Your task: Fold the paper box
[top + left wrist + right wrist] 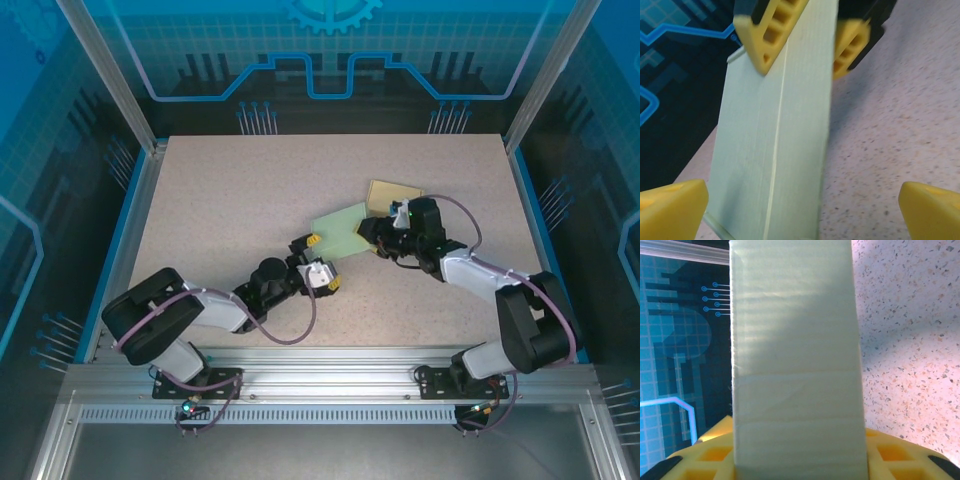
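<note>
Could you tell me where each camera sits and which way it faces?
Top external: above and behind the robot, looking down on the table; left arm and right arm meet at the green paper box.
Left wrist: on the left arm, facing along the box toward the right tool; open left tool at the bottom corners.
Right wrist: on the right arm, facing along the box its fingers clamp.
Shared: both wrist views show the box from opposite ends.

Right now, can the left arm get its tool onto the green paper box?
Probably yes: the left tool stands open with the near end of the green paper box between its fingers; the right tool clamps the far end, out of the way.
</note>
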Motion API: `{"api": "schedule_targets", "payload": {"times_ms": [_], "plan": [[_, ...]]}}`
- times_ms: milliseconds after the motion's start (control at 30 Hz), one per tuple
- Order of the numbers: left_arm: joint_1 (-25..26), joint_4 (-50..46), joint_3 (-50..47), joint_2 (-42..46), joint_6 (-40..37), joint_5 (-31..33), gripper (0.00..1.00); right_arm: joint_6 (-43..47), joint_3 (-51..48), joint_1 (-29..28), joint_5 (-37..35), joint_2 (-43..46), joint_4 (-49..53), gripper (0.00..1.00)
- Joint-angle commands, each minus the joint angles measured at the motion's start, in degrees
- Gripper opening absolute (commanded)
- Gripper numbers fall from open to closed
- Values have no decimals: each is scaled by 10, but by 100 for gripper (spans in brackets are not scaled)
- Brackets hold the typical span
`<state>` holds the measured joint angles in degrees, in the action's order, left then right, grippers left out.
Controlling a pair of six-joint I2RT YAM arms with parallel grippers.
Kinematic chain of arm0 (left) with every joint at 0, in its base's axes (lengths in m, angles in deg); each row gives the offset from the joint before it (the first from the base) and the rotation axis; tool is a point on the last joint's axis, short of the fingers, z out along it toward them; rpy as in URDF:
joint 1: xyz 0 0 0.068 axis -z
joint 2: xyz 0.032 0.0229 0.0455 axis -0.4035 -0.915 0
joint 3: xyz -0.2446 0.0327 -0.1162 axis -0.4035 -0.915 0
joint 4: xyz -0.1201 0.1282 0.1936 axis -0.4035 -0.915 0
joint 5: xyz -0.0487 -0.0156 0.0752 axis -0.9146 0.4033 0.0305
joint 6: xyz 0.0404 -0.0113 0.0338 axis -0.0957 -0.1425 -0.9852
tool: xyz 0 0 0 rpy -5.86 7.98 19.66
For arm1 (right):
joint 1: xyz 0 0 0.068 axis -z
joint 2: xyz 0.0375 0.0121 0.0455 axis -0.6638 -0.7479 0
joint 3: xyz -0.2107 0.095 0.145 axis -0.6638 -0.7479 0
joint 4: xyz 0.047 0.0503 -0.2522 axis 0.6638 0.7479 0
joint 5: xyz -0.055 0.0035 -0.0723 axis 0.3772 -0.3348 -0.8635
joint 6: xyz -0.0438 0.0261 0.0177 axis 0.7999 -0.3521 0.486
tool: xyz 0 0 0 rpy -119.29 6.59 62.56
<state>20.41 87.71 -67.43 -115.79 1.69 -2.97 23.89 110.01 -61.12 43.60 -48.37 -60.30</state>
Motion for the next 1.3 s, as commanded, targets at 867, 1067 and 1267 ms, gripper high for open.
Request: {"api": "schedule_targets", "payload": {"times_ms": [867, 1067, 1267], "plan": [[49, 113, 46, -65, -142, 179, 35, 5, -23, 0, -27, 43, 60, 46], [50, 59, 31, -12, -140, 159, 31, 28, -23, 11, -36, 70, 93, 59], [50, -120, 35, 81, -113, 111, 31, 73, -18, 34, -66, 139, 180, 85]]}}
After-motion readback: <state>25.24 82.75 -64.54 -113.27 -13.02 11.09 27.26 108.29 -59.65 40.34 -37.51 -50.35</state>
